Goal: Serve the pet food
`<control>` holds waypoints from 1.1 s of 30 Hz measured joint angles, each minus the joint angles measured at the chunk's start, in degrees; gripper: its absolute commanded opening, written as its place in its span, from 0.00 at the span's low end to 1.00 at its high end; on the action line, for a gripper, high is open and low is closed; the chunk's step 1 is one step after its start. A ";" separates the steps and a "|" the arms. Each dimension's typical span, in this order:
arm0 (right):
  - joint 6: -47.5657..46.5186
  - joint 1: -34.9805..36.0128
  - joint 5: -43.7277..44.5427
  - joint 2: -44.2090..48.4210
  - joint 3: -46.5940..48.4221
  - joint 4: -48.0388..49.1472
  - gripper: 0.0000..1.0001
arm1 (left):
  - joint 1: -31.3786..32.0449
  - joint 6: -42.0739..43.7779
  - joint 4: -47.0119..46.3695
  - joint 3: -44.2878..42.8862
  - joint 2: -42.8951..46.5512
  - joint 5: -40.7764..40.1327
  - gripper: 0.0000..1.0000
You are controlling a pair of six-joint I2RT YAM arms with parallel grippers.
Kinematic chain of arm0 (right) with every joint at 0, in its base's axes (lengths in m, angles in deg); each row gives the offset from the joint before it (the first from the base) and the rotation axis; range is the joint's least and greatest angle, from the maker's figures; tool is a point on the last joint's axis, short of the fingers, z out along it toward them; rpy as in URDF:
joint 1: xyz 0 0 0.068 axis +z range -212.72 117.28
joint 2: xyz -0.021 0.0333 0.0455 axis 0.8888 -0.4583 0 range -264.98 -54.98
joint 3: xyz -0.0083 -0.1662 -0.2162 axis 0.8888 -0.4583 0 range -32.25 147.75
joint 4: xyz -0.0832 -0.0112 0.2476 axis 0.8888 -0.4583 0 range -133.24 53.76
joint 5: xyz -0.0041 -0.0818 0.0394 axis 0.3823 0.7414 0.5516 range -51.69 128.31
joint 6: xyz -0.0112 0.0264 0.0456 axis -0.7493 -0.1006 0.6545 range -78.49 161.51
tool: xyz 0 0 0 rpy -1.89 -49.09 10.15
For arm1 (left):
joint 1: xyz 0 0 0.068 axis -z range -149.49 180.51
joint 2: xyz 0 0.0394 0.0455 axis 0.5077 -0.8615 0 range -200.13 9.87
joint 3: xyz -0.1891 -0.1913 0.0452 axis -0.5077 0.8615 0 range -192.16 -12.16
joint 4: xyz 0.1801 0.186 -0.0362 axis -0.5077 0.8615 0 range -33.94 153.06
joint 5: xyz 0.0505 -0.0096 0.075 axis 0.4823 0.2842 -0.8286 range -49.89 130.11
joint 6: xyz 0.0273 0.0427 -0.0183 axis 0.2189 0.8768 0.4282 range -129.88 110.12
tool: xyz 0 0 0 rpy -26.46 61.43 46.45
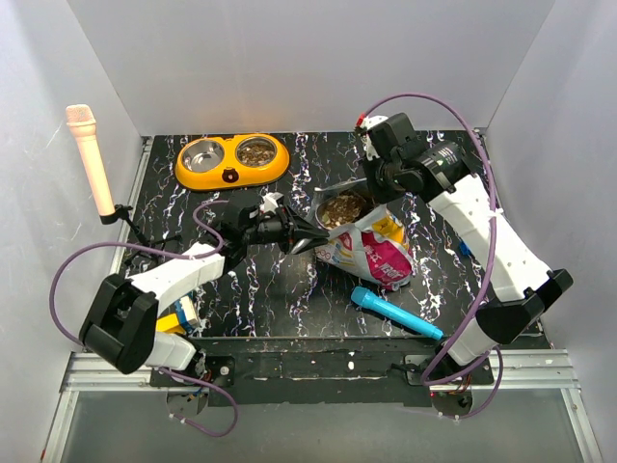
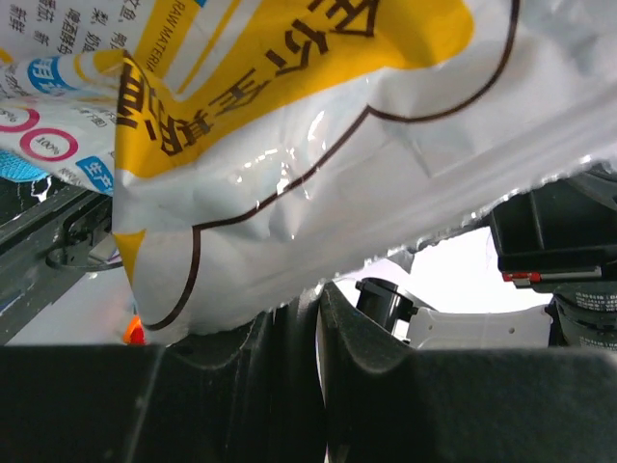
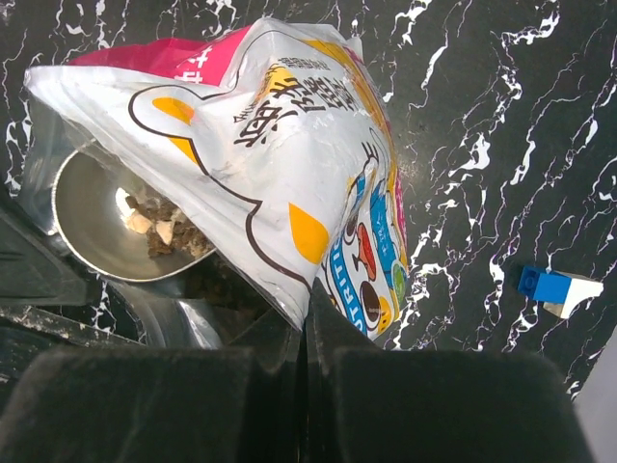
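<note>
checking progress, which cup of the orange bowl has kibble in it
The right cup of the orange bowl, nearer the pouch: brown kibble covers its bottom, while the left cup shows bare steel.

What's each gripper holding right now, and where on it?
Right gripper pinches the pouch at its open-mouth edge. Left gripper seems to hold the scoop by its handle; that grip is mostly hidden.
</note>
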 measured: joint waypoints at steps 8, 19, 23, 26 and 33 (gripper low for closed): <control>-0.09 0.15 0.46 0.02 0.00 -0.09 0.01 | -1.01 0.79 2.91 0.15 2.69 0.85 0.00; -0.13 0.22 0.83 2.27 -1.90 0.42 0.01 | -1.20 -1.49 8.96 -0.61 7.72 2.47 0.00; -0.15 0.22 0.81 2.86 -2.84 1.05 0.01 | -1.22 -3.85 9.68 0.11 11.30 2.10 0.00; -0.17 0.22 0.81 3.78 -3.74 1.44 0.01 | -1.25 -4.66 10.69 0.11 13.62 1.49 0.00; -0.28 0.20 0.85 3.98 -4.09 1.36 0.01 | -1.40 -4.48 14.21 -0.11 16.11 1.46 0.00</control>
